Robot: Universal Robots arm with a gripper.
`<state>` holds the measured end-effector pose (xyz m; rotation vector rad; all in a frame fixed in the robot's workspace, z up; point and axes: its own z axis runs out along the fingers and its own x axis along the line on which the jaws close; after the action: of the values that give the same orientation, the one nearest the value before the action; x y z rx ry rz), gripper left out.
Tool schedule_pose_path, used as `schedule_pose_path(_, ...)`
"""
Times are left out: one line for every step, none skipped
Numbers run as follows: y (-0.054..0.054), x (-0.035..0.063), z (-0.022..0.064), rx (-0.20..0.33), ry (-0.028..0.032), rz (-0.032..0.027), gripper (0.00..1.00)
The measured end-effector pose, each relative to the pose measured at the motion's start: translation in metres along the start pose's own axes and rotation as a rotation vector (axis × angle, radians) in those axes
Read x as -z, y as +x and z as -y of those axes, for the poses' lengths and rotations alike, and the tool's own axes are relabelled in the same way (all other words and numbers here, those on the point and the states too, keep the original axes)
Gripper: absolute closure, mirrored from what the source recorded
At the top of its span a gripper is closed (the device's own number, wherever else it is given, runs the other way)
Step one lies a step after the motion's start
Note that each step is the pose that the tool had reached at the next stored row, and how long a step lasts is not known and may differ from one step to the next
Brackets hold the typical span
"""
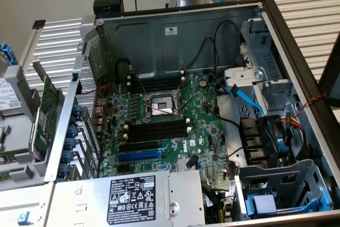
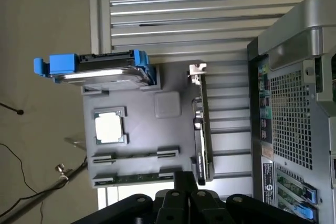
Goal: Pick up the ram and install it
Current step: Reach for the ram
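The ram [image 2: 135, 178] stands on edge in the grey tray [image 2: 142, 135], in the row of holders farthest from the hard drive [image 2: 97, 69] and beyond the processor [image 2: 109, 128]. Its long axis runs along that far edge of the tray, at right angles to the expansion card [image 2: 202, 129], which stands along the side of the tray towards the computer case [image 2: 294, 108]. The tray rests on the slatted counter [image 2: 210, 3], just beside the case.

The single arm's end effector [image 2: 184, 182] hangs over that same corner of the tray. Its tips are near the end of the ram that faces the card, so the stick stretches away from them sideways rather than lying between them. How high the tips sit above the ram is hard to judge from this angle. The end effector is clenched, fingers pressed together, grasping nothing and apparently touching nothing.
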<state>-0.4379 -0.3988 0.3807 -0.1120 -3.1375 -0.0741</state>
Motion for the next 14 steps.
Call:
schedule_pose_path(0.003,-0.0001,0.0002,0.000,0.0001,-0.0004,0.89)
schedule_pose_path(0.005,-0.0002,0.0004,0.000,0.0000,-0.0010,0.89)
schedule_pose_path(0.008,-0.0004,0.0006,0.000,0.0001,-0.0017,0.89)
schedule_pose_path(0.010,-0.0007,0.0008,0.000,0.0002,-0.0024,0.89)
schedule_pose_path(0.012,-0.0012,0.0010,0.000,0.0002,-0.0030,0.89)
schedule_pose_path(0.014,-0.0016,0.0012,0.000,0.0002,-0.0035,0.89)
schedule_pose_path(0.017,-0.0022,0.0015,0.000,0.0002,-0.0035,0.89)
schedule_pose_path(0.020,-0.0027,0.0018,0.000,0.0003,-0.0037,0.89)
schedule_pose_path(0.023,-0.0034,0.0021,0.000,0.0003,-0.0038,0.89)
schedule_pose_path(0.025,-0.0040,0.0024,0.000,0.0003,-0.0037,0.89)
schedule_pose_path(0.027,-0.0044,0.0027,0.000,0.0003,-0.0037,0.89)
schedule_pose_path(0.029,-0.0048,0.0033,0.000,0.0002,-0.0037,0.89)
schedule_pose_path(0.030,-0.0052,0.0037,0.000,0.0002,-0.0037,0.89)
schedule_pose_path(0.032,-0.0058,0.0039,0.000,0.0002,-0.0036,0.89)
